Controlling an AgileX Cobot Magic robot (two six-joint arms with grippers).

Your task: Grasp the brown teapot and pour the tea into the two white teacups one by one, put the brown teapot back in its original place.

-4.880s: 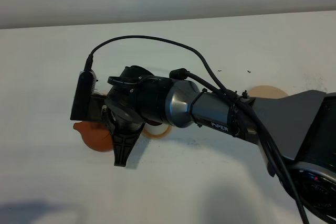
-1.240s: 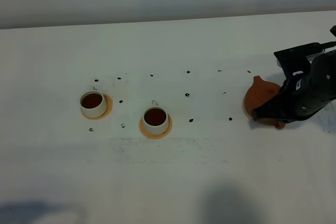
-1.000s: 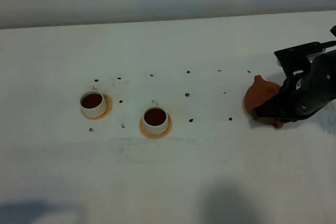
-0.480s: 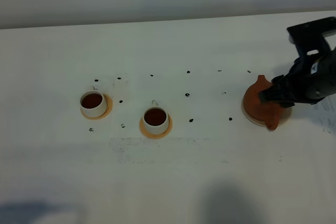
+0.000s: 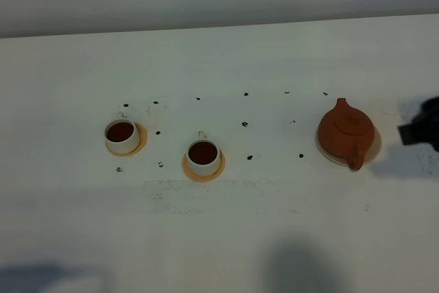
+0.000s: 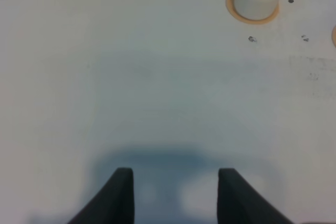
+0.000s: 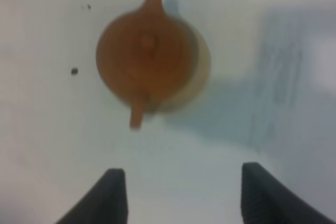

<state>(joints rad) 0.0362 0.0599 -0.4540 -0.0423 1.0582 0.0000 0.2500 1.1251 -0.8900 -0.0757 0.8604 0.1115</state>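
1. The white worktop [image 5: 226, 238] fills the exterior high view, dotted with small dark specks between the cups and the pot.
2. The brown teapot [image 5: 345, 130] stands upright on the pale beige disc [image 5: 374, 150] at the right of that view, lid on, well apart from both cups; the right wrist view shows it blurred [image 7: 148, 56].
3. The right claw [image 7: 178, 195] hangs above bare worktop near the teapot, jaws spread wide and gripping nothing; in the exterior high view only a dark edge of it [image 5: 422, 128] shows at the right border.
4. The left claw [image 6: 175, 195] is likewise parted and empty over bare worktop.
5. The two white teacups, the left cup [image 5: 121, 135] and the middle cup [image 5: 203, 156], each sit on an orange-tan coaster [image 5: 139, 143].
6. Dark tea [image 5: 202, 151] fills both cups.
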